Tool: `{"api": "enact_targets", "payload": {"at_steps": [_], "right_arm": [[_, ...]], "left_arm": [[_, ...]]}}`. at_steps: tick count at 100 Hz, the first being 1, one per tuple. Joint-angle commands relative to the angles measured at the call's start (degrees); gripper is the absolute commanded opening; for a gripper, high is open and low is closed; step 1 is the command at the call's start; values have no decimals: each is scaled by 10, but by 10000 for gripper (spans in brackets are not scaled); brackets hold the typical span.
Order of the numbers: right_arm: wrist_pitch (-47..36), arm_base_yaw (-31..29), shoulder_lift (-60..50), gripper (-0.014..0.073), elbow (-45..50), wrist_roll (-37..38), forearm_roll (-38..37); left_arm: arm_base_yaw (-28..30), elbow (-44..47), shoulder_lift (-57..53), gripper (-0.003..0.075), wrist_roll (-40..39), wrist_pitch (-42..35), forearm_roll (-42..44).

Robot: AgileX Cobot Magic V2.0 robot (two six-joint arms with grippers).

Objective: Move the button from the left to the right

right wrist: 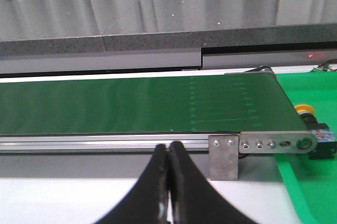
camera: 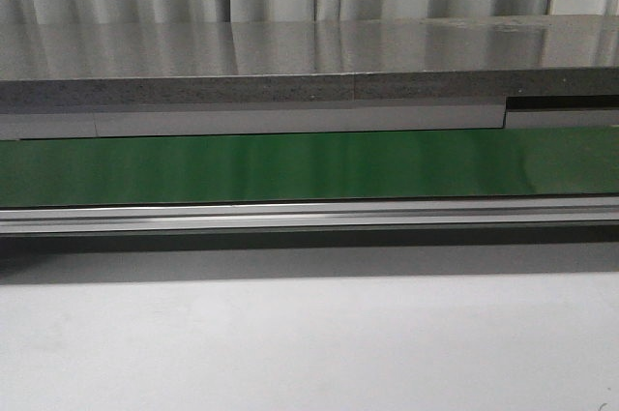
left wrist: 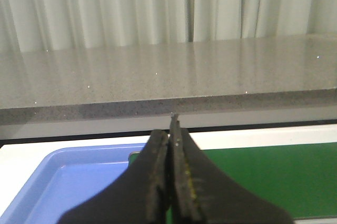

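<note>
In the right wrist view a button (right wrist: 305, 109) with a yellow cap and a black body bearing a small label lies in the green tray (right wrist: 310, 192), partly hidden behind the end of the conveyor. My right gripper (right wrist: 168, 147) is shut with nothing in it, in front of the conveyor's aluminium rail and well to the side of that button. My left gripper (left wrist: 171, 129) is also shut and empty, over the edge between a blue tray (left wrist: 79, 182) and the green belt (left wrist: 274, 176). No button shows in the visible part of the blue tray. Neither gripper appears in the front view.
The green conveyor belt (camera: 290, 164) runs across the front view with an aluminium rail (camera: 290, 216) along its near side. A grey stone counter (camera: 290, 63) and curtains stand behind it. White table surface (camera: 290, 343) lies in front. A metal bracket (right wrist: 225, 155) sits at the conveyor's end.
</note>
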Motion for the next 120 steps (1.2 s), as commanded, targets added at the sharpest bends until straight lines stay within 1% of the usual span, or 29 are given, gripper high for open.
{"api": "enact_targets", "payload": {"at_steps": [1,21,33,50,58,120], "right_arm": [[-50,-4,-11,-67,-9,-1,-6],[-50,-4,-11,-67,-9,-1,-6],[-50,-4,-11,-67,-9,-1,-6],[-50,-4,-11,-67,-9,-1,-6],[-50,-4,-11,-67,-9,-1,-6],[-50,-4,-11,-67,-9,-1,-6]], "left_arm": [[-4,18,-31,-21,-25,-61,8],[-4,86,-122,-20,-41,-58,7],[-4,108,-118,-21,-68,-55,10],[-4,133,-121,-20,-80,-59,9],[-4,144,-121,-20,-80,-75,9],[-4,144,-121,-20,-80,-75,13]]}}
